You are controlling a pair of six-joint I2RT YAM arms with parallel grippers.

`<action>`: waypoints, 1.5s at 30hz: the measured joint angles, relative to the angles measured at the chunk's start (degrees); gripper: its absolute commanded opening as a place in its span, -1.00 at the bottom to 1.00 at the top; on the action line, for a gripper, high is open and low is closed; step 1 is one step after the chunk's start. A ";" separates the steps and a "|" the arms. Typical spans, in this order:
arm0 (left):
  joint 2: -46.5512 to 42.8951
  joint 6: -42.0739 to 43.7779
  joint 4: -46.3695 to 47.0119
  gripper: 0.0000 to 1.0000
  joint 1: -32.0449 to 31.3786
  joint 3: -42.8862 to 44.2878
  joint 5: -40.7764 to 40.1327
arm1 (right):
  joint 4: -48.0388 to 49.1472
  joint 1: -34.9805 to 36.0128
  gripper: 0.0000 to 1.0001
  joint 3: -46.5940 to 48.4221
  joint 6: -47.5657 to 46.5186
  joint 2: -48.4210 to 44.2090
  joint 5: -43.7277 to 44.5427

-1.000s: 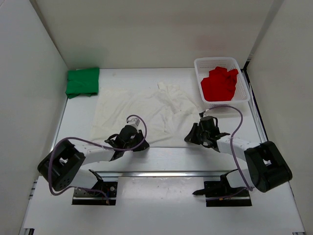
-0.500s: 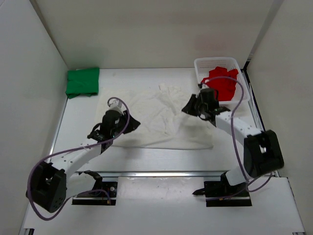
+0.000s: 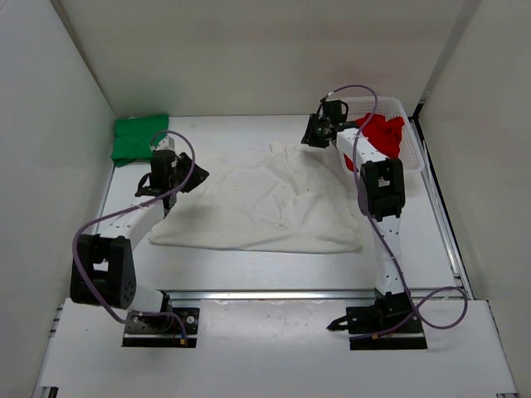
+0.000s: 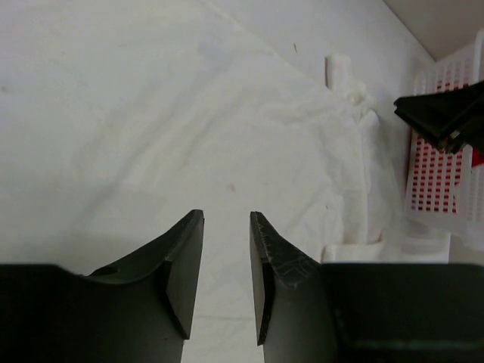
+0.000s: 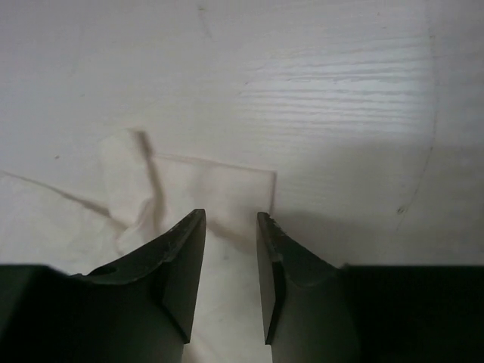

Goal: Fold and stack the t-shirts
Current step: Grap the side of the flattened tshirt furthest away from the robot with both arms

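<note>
White t-shirt (image 3: 265, 203) lies spread under left gripper (image 4: 225, 216) and right gripper (image 5: 230, 214), both narrowly parted, empty.

Left arm (image 3: 124, 220), right arm (image 3: 382, 186) far forward; left fingers (image 4: 185, 265), right fingers (image 5: 185, 272) apart.

Green t-shirt (image 3: 139, 138), white t-shirt (image 3: 257, 207), red t-shirt (image 3: 388, 133)

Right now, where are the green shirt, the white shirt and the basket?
green shirt (image 3: 139, 138), top view, middle of the folded cloth.
white shirt (image 3: 257, 207), top view, centre of the spread cloth.
basket (image 3: 392, 100), top view, far rim.
</note>
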 measured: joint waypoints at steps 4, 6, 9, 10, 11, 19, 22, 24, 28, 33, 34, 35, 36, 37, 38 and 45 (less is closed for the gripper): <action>2.93 0.68 0.15 -0.17 3.41 2.60 -0.02 | -8.48 -0.37 -0.33 13.70 -0.83 9.31 2.43; 3.89 1.03 -0.09 -0.19 3.63 2.62 -0.33 | -12.20 -0.37 -0.32 21.07 -0.87 13.64 2.69; 5.14 1.38 -0.70 -0.17 2.97 2.62 -0.33 | -17.59 -0.37 -0.31 33.07 -0.83 20.13 2.86; 5.42 1.42 -0.85 -0.18 2.91 2.62 -0.31 | -18.75 -0.37 -0.33 36.13 -0.79 21.81 2.93; 5.64 1.44 -1.11 -0.18 2.82 2.64 -0.31 | -19.80 -0.37 -0.33 38.21 -0.66 23.02 2.97; 5.73 1.73 -1.95 -0.18 2.89 4.04 -0.31 | -24.70 0.13 -0.30 40.48 -0.04 23.76 5.68; 5.73 1.73 -1.95 -0.17 2.95 4.26 -0.22 | -25.64 0.52 -0.28 40.85 -0.22 23.76 7.39; 5.73 1.75 -1.99 -0.17 3.21 4.26 -0.11 | -26.23 0.57 -0.34 41.00 -0.39 23.76 8.04; 5.73 1.75 -1.90 -0.17 3.74 4.26 0.15 | -26.75 1.05 -0.51 41.05 -0.39 23.76 7.91; 6.23 1.90 -1.92 -0.18 4.33 4.52 0.11 | -28.00 1.40 -0.78 42.51 0.50 24.46 7.17; 6.58 1.90 -1.97 -0.20 4.52 4.70 0.09 | -28.13 1.53 -0.86 42.86 0.66 24.63 7.21; 6.97 1.90 -1.97 -0.18 4.72 4.85 0.09 | -28.13 1.57 -0.95 42.91 0.66 24.70 7.26; 7.37 1.92 -1.97 -0.18 4.87 5.01 0.07 | -28.22 1.57 -0.99 42.95 0.70 24.70 7.32; 7.82 1.92 -1.97 -0.19 5.03 5.16 0.02 | -28.30 1.57 -1.00 42.95 0.70 24.70 7.50; 8.22 1.92 -2.01 -0.19 5.18 5.35 -0.07 | -28.35 1.57 -1.00 42.95 0.63 24.70 7.72; 16.11 3.10 -4.35 -0.14 7.85 13.73 -2.56 | -29.44 1.16 -1.00 42.95 -1.44 23.67 11.15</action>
